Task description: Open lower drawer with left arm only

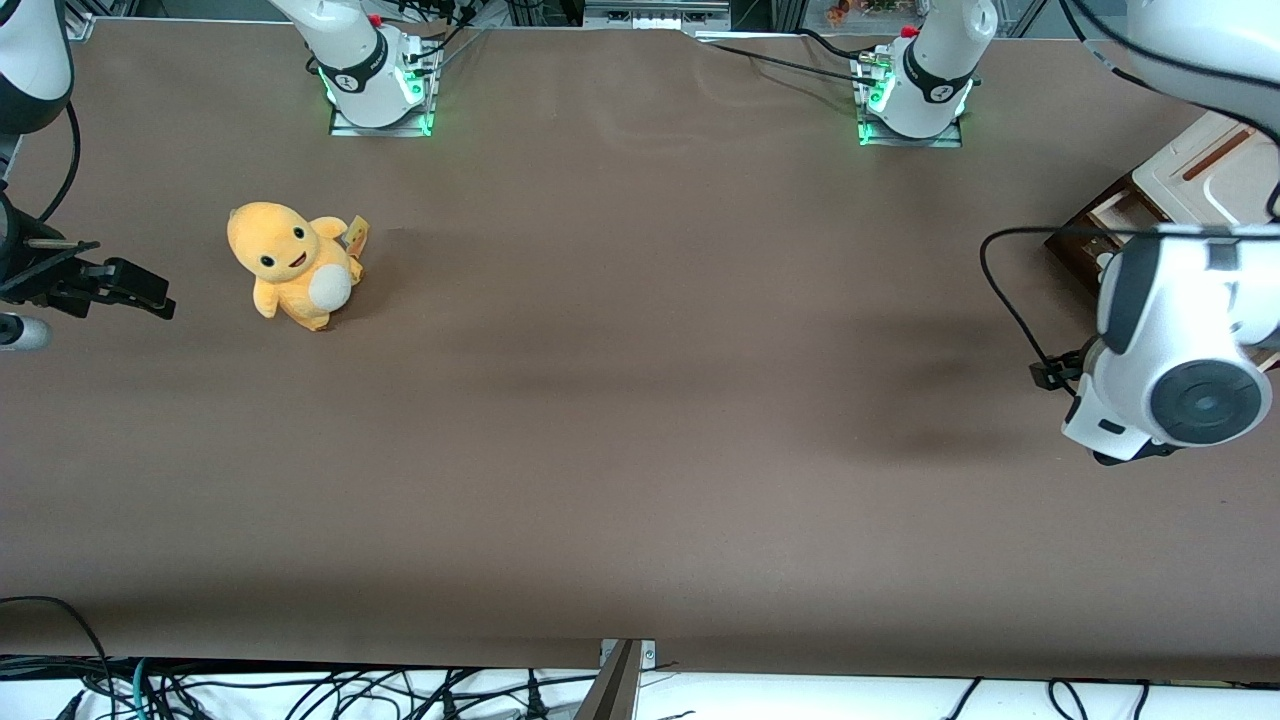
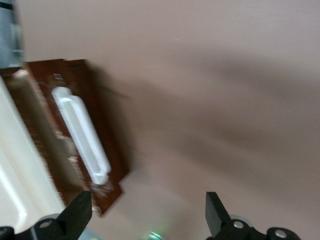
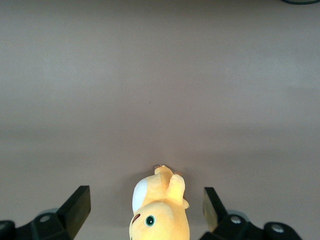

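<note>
The lower drawer (image 1: 1078, 245) sits at the working arm's end of the table. Its dark reddish-brown front is pulled a little out of the cream-white cabinet (image 1: 1200, 165), so some pale wooden inside (image 1: 1122, 212) shows. The left arm (image 1: 1180, 335) hangs over the table just in front of the drawer and hides its own gripper in the front view. In the left wrist view the gripper (image 2: 147, 215) is open over bare table, with nothing between its fingers (image 2: 80, 212). The drawer (image 2: 102, 165) and its white bar handle (image 2: 81, 134) lie off to one side, outside the jaws.
An orange plush toy (image 1: 295, 265) sits toward the parked arm's end of the table, and shows too in the right wrist view as the plush toy (image 3: 160, 210). Two arm bases (image 1: 375, 75) (image 1: 915, 85) stand along the table edge farthest from the front camera.
</note>
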### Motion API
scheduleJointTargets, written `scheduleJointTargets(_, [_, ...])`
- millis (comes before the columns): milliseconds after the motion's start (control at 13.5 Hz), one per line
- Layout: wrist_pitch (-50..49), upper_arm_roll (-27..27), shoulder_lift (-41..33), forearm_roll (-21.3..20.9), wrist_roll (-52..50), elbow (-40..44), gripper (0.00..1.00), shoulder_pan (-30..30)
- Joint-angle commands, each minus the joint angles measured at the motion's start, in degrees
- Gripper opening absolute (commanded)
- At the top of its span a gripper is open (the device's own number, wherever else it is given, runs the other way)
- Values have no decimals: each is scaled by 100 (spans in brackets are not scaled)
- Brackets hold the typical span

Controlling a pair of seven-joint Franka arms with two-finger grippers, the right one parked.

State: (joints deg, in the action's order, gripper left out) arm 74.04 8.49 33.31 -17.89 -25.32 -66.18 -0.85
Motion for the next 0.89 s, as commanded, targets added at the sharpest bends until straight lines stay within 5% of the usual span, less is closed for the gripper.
scheduleJointTargets(0, [-74, 39, -52, 723, 211, 455, 100, -47])
scheduleJointTargets(222, [57, 12, -587, 1269, 665, 387, 100, 41])
scheduleJointTargets(517, [1716, -251, -2115, 1745, 1940, -1622, 100, 41])
scheduleJointTargets(812, [2210, -313, -3030, 1878, 2224, -2960, 100, 129])
